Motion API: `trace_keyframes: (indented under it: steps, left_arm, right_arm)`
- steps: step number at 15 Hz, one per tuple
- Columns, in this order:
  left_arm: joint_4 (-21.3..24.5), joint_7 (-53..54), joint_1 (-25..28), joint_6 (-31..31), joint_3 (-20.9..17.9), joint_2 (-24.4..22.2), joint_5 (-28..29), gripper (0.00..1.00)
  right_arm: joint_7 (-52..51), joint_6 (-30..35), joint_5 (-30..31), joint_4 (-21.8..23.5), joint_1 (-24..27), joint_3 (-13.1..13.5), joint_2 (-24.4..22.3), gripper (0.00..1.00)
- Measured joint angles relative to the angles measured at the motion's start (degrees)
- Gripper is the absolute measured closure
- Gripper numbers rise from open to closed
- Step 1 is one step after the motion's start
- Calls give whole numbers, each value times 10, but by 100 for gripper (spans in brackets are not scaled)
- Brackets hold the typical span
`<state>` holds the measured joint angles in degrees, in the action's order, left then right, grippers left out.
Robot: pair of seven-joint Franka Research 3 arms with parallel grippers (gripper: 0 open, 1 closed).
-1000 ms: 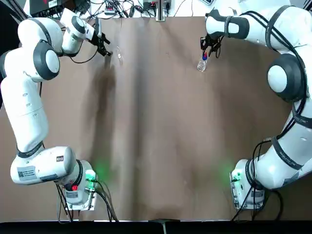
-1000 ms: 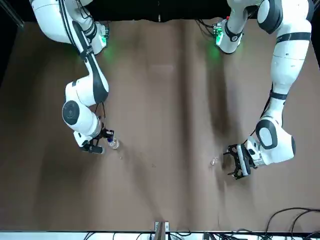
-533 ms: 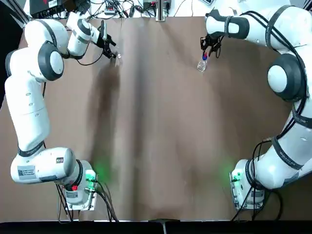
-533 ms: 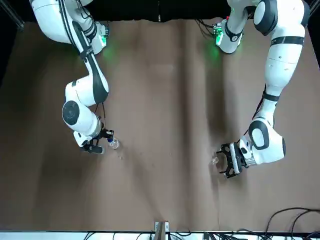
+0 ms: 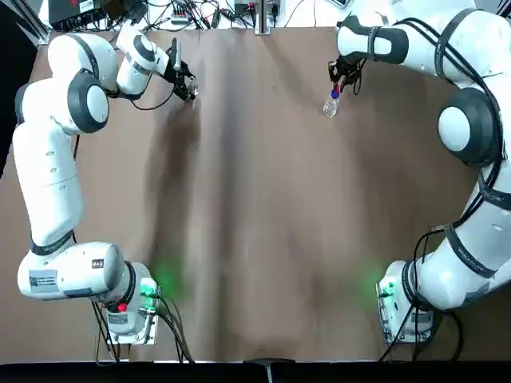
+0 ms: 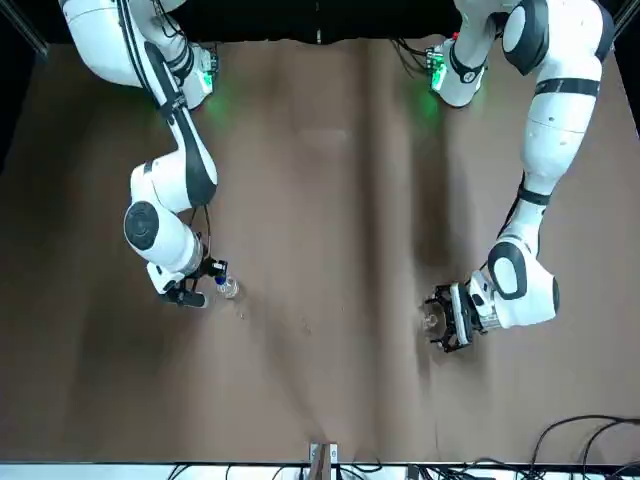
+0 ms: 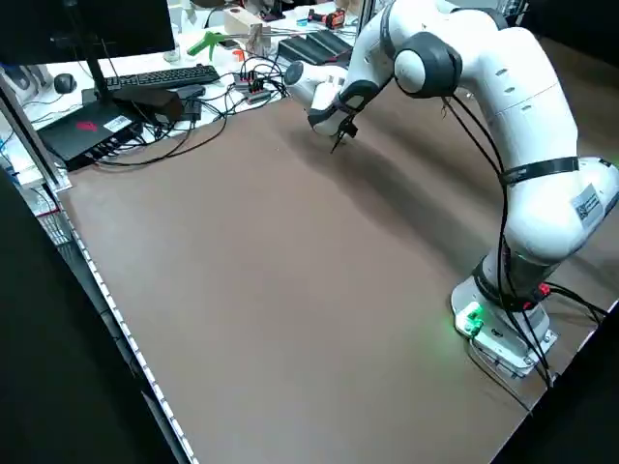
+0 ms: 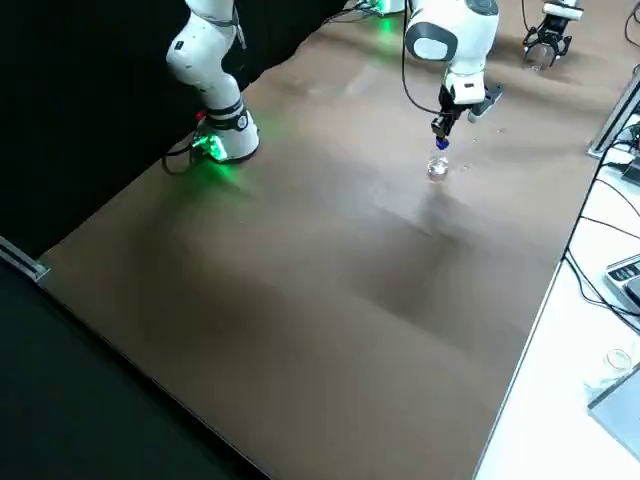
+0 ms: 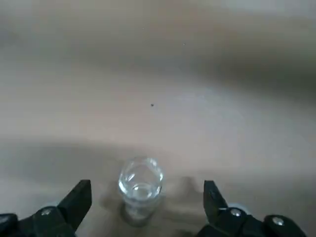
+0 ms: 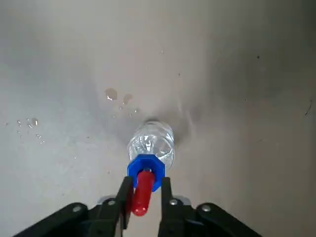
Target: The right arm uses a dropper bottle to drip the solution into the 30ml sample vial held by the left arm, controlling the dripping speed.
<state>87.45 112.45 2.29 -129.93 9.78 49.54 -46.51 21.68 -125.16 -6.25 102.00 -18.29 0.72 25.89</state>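
Note:
The dropper bottle [image 10: 150, 143], clear with a blue collar and red top, stands on the brown table at the far right [image 5: 330, 105]. My right gripper [image 10: 144, 195] is above it, part open around the red dropper top; the front view shows this gripper [image 6: 205, 283] beside the bottle [image 6: 228, 289]. The 30ml sample vial [image 9: 140, 182], small and all clear, stands at the far left between the fingers of my left gripper [image 9: 146, 200], which is open around it without touching. The left gripper [image 5: 185, 83] is low over the table, and the vial [image 6: 432, 320] sits at its tips.
Small water drops [image 10: 116, 95] lie on the table beside the bottle. Cables, a keyboard [image 7: 160, 77] and other gear crowd the bench past the table's far edge. The arm bases [image 5: 128, 307] stand at the near corners.
My left gripper has swung and moved towards the vial, and its open fingers now straddle it. The right gripper and the dropper bottle have stayed in place.

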Motion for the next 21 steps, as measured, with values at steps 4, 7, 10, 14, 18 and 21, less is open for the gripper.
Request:
trace_keyframes:
  steps: [4,7,10,14,18,21]
  left_arm:
    - [0,0,-4,0,0,4,-10,1]
    - [0,0,-4,0,-1,4,-10,11]
    - [-3,1,-3,0,-2,4,-10,21]
    - [-5,6,-1,0,-3,4,-10,33]
    - [-6,6,-1,0,-4,4,-10,40]
    - [-7,7,-1,-1,-4,4,-10,46]
  right_arm:
    - [4,0,0,0,0,0,0,72]
    - [4,0,0,-1,0,0,-2,72]
    - [5,0,0,-1,0,0,-2,73]
    - [8,0,0,-1,0,0,-2,76]
    - [10,0,0,-1,0,0,-2,91]
    - [14,1,0,-1,0,0,-2,96]
